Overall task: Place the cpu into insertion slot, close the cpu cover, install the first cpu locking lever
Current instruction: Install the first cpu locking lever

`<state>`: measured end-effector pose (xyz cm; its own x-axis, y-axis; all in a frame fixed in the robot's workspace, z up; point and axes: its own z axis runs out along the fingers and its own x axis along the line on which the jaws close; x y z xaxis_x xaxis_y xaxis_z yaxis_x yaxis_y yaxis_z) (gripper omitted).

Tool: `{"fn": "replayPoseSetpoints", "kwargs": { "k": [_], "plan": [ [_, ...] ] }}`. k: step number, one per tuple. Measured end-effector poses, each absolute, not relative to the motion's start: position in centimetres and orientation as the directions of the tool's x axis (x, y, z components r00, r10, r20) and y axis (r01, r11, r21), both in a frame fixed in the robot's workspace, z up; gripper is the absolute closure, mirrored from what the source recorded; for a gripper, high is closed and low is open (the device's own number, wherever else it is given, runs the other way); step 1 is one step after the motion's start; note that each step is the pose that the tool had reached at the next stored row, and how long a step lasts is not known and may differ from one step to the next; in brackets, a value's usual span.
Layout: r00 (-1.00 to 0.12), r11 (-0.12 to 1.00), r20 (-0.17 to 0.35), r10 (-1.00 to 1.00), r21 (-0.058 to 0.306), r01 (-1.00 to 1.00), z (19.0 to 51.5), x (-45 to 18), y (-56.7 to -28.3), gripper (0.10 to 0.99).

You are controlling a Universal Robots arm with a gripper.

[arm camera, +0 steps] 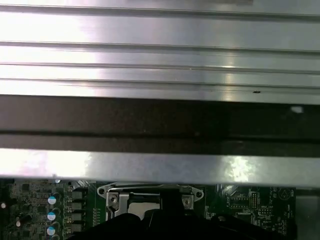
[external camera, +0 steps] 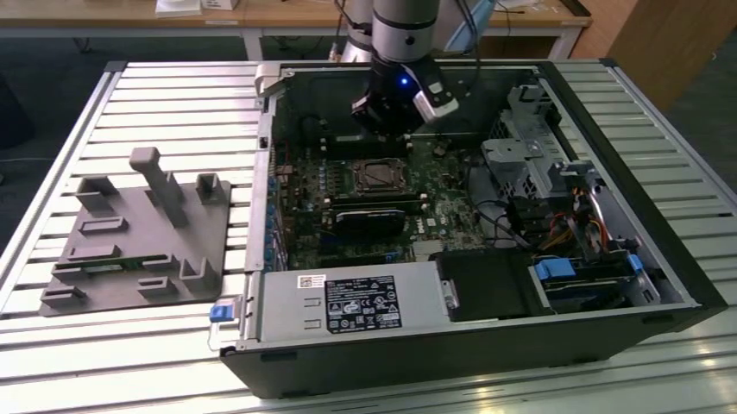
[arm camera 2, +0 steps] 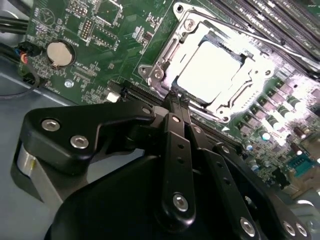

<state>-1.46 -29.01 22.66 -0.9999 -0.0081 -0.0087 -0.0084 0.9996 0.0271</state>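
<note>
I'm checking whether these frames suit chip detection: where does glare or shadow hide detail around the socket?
In the second wrist view, glare washes the cpu nearly white and spills over the cpu cover; the gripper stays dark in front. In the first wrist view, bright streaks cross the metal slats. In the exterior view, the insertion slot sits dim inside the case.

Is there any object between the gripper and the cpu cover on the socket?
Nothing visible stands between them. In the second wrist view the gripper comes to the near edge of the cpu cover, which lies over the bright cpu.
</note>
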Motion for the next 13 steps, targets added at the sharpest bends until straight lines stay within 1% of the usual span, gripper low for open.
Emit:
{"fn": "replayPoseSetpoints", "kwargs": {
  "k": [6, 13],
  "plan": [
    [-1.000, 1.000, -0.009, -0.008, 0.027, -0.008, 24.9, -1.5, -29.0, 0.980],
    [-1.000, 1.000, -0.008, -0.008, 0.027, -0.008, 25.6, -1.5, -29.0, 0.980]
  ]
}}
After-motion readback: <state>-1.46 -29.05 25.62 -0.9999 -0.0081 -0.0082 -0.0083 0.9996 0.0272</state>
